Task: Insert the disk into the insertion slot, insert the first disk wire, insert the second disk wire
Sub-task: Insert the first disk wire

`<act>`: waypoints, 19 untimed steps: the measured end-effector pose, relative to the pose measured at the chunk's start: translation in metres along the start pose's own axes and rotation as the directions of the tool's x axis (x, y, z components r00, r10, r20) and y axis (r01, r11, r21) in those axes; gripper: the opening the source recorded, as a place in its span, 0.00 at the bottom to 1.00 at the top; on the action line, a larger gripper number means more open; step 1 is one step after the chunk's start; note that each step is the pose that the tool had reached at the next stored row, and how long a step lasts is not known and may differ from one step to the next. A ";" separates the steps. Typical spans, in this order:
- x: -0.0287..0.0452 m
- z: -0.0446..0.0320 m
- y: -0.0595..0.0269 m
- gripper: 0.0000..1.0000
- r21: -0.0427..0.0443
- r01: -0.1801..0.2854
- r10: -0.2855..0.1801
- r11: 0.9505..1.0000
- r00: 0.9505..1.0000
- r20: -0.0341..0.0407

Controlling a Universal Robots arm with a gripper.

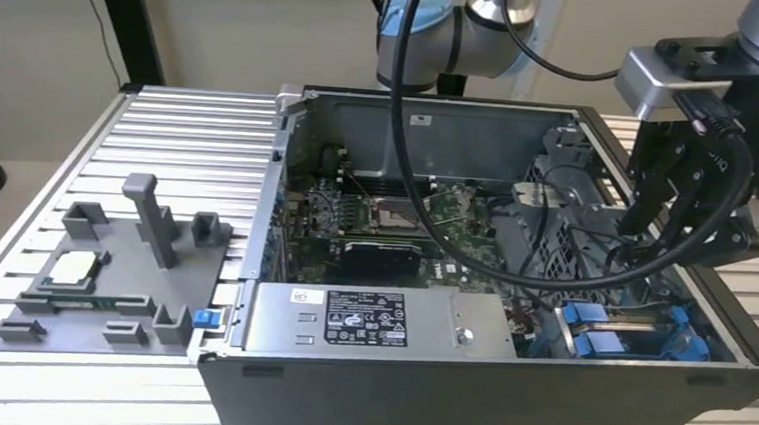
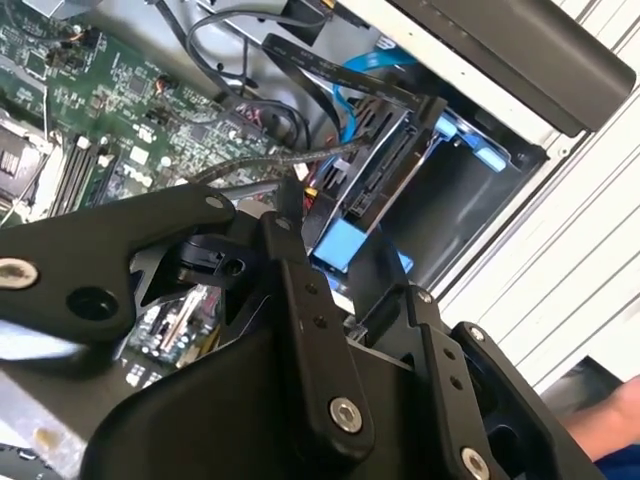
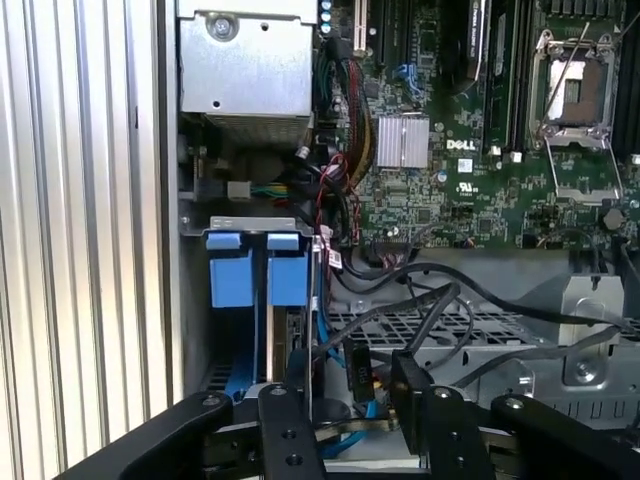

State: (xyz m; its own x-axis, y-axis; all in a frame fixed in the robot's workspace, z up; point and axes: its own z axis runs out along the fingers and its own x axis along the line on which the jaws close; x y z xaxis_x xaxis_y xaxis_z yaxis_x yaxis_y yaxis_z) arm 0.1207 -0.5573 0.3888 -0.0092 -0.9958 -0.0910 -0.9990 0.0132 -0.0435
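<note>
Our gripper (image 3: 350, 368) hovers with its fingers (image 3: 290, 430) spread apart, the claw released and grasping nothing. In the exterior view it hangs over the 4 o'clock corner of the open computer case (image 1: 492, 140), where the insertion slot (image 1: 626, 330) lies. In the second wrist view we see the disk (image 2: 385, 165) seated in that bay, blue-tabbed end toward the claw; a blue cable (image 2: 365, 65) runs close by

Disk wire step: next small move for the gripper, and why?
Likely a slight, slow press of the gripper toward the disk. The disk looks seated in the insertion slot, and a black wire connector sits at the gripper, by the disk's edge; whether it's mated I can't tell.
</note>
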 end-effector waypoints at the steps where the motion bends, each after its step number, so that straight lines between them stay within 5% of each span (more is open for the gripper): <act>1: 0.0000 0.0001 0.0000 1.00 0.001 0.000 0.000 1.000 1.000 0.000; 19: 0.0006 0.0062 0.0057 1.00 0.010 0.001 -0.001 1.000 1.000 0.000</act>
State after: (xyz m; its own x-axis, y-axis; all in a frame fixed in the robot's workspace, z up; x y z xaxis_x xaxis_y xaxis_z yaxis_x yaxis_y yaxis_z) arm 0.1153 -0.5573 0.3823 -0.0086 -0.9958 -0.0911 -0.9985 0.0135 -0.0534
